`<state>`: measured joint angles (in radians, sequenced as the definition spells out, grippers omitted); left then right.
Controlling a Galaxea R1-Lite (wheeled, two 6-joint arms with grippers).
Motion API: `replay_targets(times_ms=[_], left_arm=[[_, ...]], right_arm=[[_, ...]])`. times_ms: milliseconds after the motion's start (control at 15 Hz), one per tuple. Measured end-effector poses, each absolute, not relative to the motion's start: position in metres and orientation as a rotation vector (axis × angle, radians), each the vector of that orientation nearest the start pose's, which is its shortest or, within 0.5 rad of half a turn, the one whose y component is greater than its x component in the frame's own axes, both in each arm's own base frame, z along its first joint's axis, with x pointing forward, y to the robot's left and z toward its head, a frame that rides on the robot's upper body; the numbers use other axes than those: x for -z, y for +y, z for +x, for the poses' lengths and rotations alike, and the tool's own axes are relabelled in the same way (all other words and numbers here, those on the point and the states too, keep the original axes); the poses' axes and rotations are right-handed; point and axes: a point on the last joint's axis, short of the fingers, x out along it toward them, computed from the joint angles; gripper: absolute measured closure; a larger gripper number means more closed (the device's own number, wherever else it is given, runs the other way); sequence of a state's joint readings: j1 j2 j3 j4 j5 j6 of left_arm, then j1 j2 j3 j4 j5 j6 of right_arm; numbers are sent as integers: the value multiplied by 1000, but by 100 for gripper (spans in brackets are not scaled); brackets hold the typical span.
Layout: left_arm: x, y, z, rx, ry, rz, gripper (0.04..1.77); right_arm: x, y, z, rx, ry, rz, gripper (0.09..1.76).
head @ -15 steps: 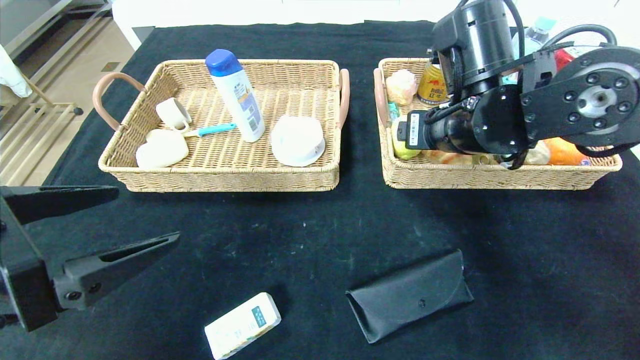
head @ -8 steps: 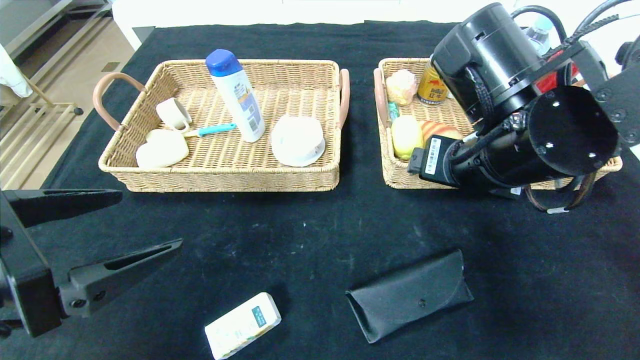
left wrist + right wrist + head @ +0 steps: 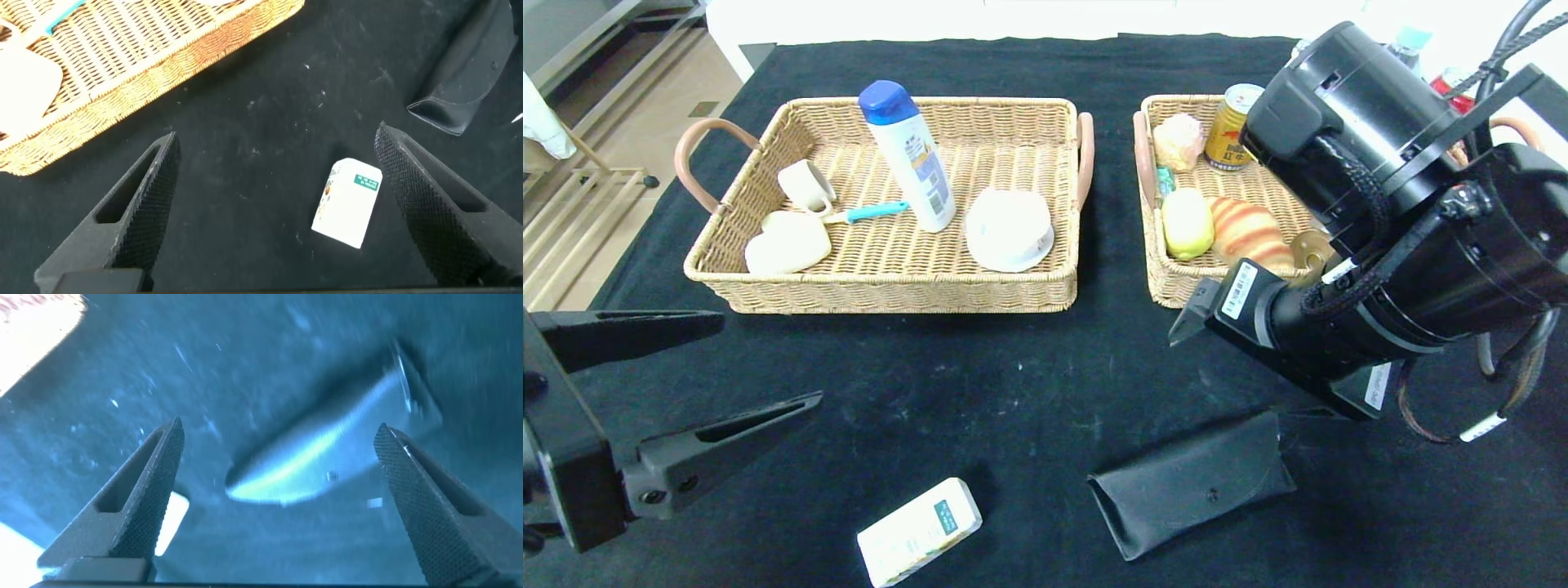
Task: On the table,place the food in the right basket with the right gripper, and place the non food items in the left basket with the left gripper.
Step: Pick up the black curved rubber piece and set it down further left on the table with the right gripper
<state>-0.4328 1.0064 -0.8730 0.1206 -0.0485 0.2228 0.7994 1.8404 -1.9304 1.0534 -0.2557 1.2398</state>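
1. Our right gripper (image 3: 1186, 320) has come out of the right basket (image 3: 1168, 287) and now hangs in front of its near wall, over the black table (image 3: 1013, 384), with nothing between its wide-spread fingers (image 3: 135, 498).

2. A second ago that arm lay across the basket and hid most of what was in it; now the lemon (image 3: 1187, 222) and the croissant (image 3: 1248, 232) show plainly, lying side by side against the near-left corner. We take the drop as done.

3. One food item is still out: the white carton (image 3: 920, 531) lies flat on the table near the front edge, well apart from both baskets. Our right wrist view looks down on the black glasses case (image 3: 327, 461), with a corner of the carton just showing past one finger.

4. Our left gripper (image 3: 760, 363) has stayed low at the front left, fingers spread and empty, with the carton between its tips in the left wrist view.

5. The shampoo bottle (image 3: 907, 155) stands upright in the left basket (image 3: 890, 290), so of the non-food only the glasses case, on the table near the front right, is left.

6. We judge two fetches remain: the carton for the left arm, and the case for the right.
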Motion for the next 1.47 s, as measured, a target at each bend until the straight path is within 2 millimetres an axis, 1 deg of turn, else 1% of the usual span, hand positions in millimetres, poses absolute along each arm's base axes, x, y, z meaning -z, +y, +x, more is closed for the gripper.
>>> replay_targets(times_ms=[133, 467, 600, 800, 1467], left_arm=[[-279, -52, 111, 505, 200, 268, 9], [-277, -53, 112, 507, 207, 270, 9], [-277, -53, 113, 508, 211, 270, 9], [-276, -54, 114, 508, 216, 271, 9], [-273, -55, 116, 510, 223, 288, 9]], right_arm=[[-291, 217, 213, 114, 1014, 660, 15], [-252, 233, 204, 203, 1138, 617, 15], [-244, 239, 203, 214, 1153, 606, 15], [-241, 246, 203, 189, 1139, 610, 15], [-228, 252, 207, 193, 1132, 636, 15]])
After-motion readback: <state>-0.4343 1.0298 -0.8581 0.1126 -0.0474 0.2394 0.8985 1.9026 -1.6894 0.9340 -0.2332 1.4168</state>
